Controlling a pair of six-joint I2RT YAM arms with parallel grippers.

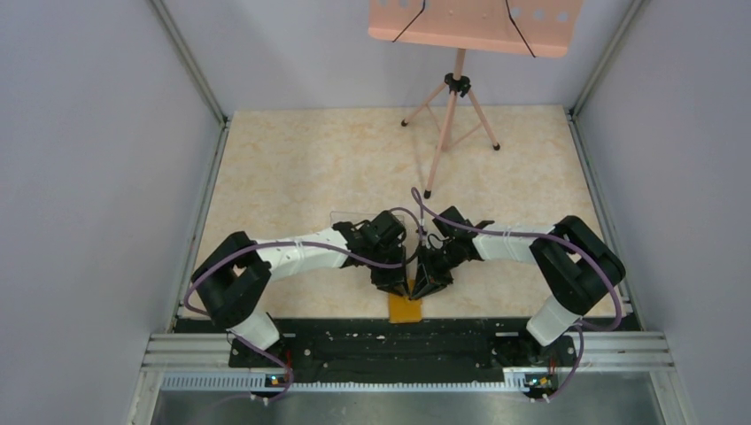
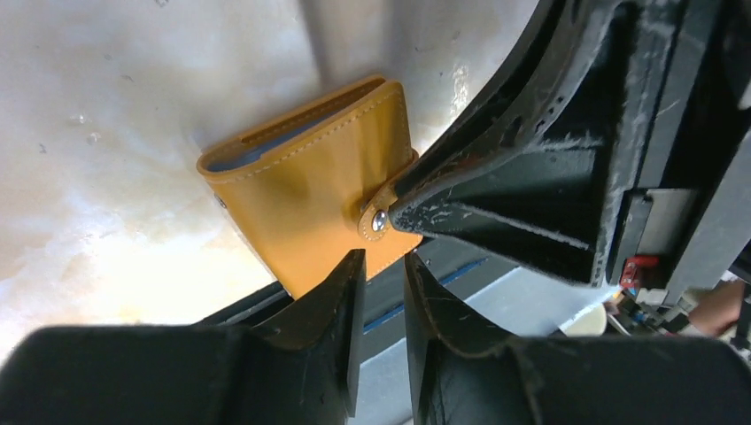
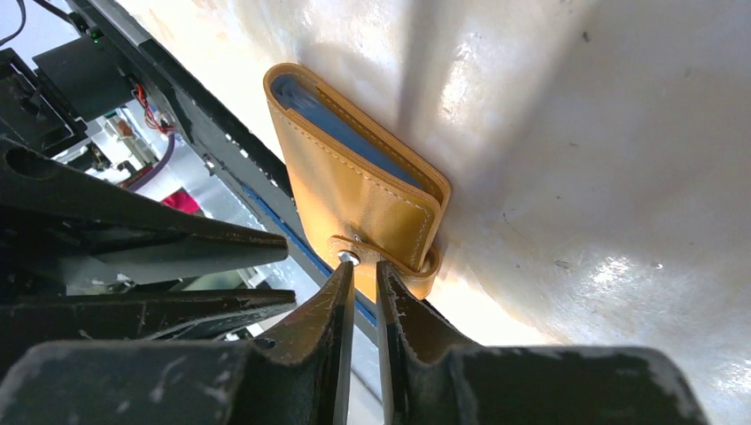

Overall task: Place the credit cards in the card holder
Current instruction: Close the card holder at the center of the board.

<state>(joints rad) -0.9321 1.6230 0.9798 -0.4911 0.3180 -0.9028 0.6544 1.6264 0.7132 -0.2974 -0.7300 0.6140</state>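
The card holder (image 1: 406, 309) is an orange-tan wallet lying folded shut at the table's near edge, its clasp tab (image 3: 390, 257) snapped down. A blue-grey lining shows along its edge (image 2: 257, 155). No credit cards are in view. My right gripper (image 3: 363, 264) stands a narrow slit apart with its tips on the clasp tab beside the snap; nothing sits between the fingers. My left gripper (image 2: 383, 261) is a little open and empty, its tips at the wallet's (image 2: 310, 186) near edge. Both grippers (image 1: 400, 285) (image 1: 425, 285) meet tip to tip above the wallet.
A black rail (image 1: 398, 341) runs right in front of the wallet along the table's near edge. A clear plastic box (image 1: 350, 217) lies partly under the left arm. A tripod music stand (image 1: 452, 115) occupies the far middle. Grey walls close both sides.
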